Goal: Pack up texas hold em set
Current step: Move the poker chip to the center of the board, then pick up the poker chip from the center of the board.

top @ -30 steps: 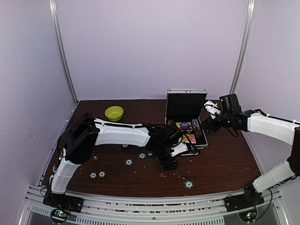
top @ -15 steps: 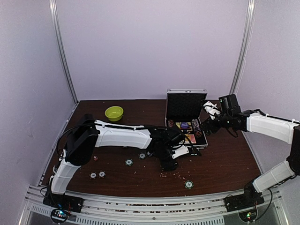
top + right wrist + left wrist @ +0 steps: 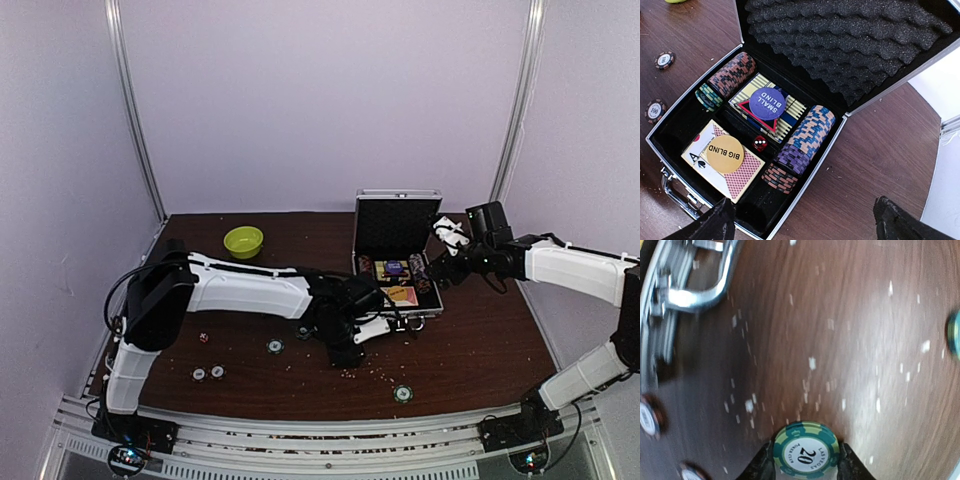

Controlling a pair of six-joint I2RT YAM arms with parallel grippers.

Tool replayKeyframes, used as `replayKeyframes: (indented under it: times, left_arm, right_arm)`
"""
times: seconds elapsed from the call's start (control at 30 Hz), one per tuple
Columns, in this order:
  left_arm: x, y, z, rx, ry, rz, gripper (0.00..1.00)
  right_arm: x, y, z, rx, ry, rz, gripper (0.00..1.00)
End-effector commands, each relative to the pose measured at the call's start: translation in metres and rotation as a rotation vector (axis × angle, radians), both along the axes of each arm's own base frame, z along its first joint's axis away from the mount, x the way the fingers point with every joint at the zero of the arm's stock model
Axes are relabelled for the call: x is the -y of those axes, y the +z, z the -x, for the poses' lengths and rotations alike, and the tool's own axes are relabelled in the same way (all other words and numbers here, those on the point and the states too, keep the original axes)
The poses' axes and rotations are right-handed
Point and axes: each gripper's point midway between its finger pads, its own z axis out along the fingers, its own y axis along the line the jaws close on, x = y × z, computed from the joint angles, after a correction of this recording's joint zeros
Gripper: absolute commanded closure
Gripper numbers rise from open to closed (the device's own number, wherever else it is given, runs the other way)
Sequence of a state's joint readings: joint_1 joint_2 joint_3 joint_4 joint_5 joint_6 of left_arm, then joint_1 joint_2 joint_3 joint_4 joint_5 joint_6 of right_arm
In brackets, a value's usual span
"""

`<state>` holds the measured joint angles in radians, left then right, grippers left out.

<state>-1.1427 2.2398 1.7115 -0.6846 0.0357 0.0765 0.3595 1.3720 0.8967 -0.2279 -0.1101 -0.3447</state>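
Note:
The silver briefcase (image 3: 397, 238) stands open at the back right, its foam lid (image 3: 840, 40) upright. Inside lie rows of chips (image 3: 807, 140), two card decks, a purple blind button (image 3: 767, 104), a yellow blind button (image 3: 725, 153) and a red die (image 3: 760, 144). My left gripper (image 3: 345, 352) is low over the table in front of the case, shut on a green poker chip (image 3: 805, 450) marked 20, with the fingers (image 3: 762, 466) pressing both its edges. My right gripper (image 3: 802, 222) hovers open above the case's right side, holding nothing.
Loose chips lie on the brown table (image 3: 480, 350): one (image 3: 275, 346) left of my left gripper, one (image 3: 403, 394) at the front, two (image 3: 208, 373) at the front left. A lime-green bowl (image 3: 243, 241) sits at the back left. The case handle (image 3: 700, 290) juts toward my left gripper. Crumbs litter the wood.
My left gripper's fingers have closed onto the green chip, and the arm has shifted slightly left. The right arm has hardly moved and stays open.

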Motion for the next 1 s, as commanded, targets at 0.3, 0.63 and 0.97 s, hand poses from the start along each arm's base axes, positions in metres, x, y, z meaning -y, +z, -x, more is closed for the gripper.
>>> replayKeyframes:
  times: [0.3,0.63,0.97]
  left_arm:
    - [-0.105,0.000,0.031,-0.077,0.118,-0.186,0.63]
    - [-0.104,0.013,0.027,-0.089,0.120,-0.210,0.40]
    - [-0.078,0.000,0.031,-0.158,0.122,-0.183,0.42]
  right_arm:
    - [-0.018,-0.024,0.012,-0.092,0.095,-0.050,0.03]
    - [-0.025,-0.019,0.019,-0.096,0.150,-0.065,0.03]
    - [-0.031,-0.004,0.026,-0.072,0.191,-0.098,0.03]
